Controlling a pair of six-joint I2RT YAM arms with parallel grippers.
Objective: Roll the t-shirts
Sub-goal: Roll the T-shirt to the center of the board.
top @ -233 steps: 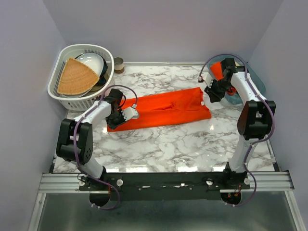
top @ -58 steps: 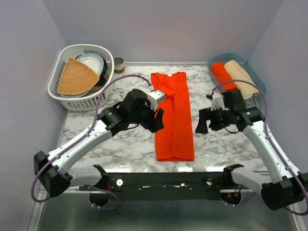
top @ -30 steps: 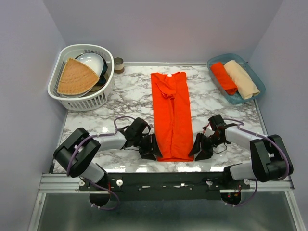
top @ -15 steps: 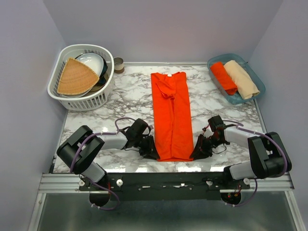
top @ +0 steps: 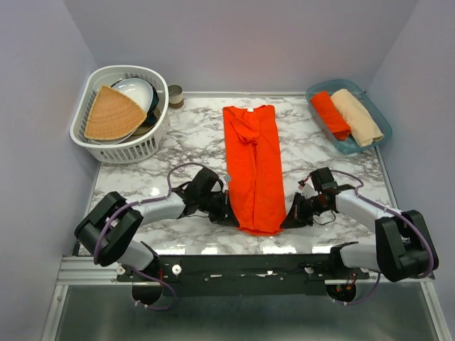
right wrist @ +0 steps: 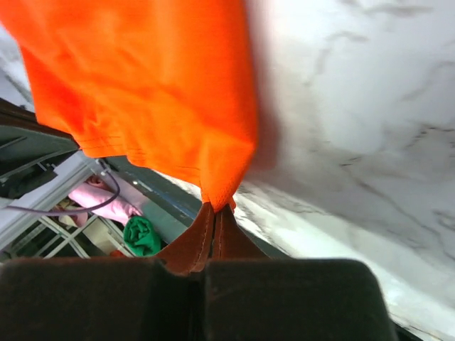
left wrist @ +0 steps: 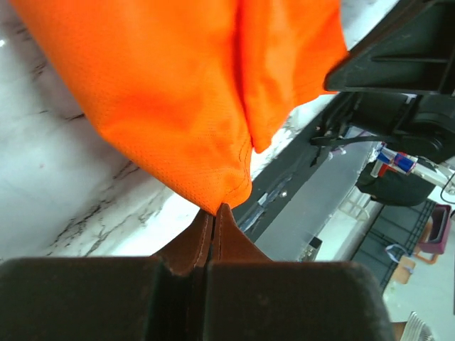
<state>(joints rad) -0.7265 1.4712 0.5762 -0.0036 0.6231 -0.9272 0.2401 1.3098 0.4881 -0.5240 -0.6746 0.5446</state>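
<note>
An orange-red t-shirt (top: 253,160), folded into a long strip, lies down the middle of the marble table (top: 188,149), collar at the far end. My left gripper (top: 229,213) is shut on its near left corner (left wrist: 227,193). My right gripper (top: 287,217) is shut on its near right corner (right wrist: 220,186). Both corners are lifted a little, so the near hem bulges. A rolled orange-red t-shirt (top: 330,114) and a rolled beige t-shirt (top: 356,117) lie in the blue tray (top: 353,147) at the far right.
A white basket (top: 95,137) at the far left holds a tan woven fan-shaped piece (top: 110,114) and bowls. A small can (top: 175,95) stands beside it. The table's near edge and the metal rail (top: 249,264) lie just below the grippers.
Both grippers have closed on the shirt's near corners and drawn them slightly up and away from the table edge. The near hem has changed from flat to rounded.
</note>
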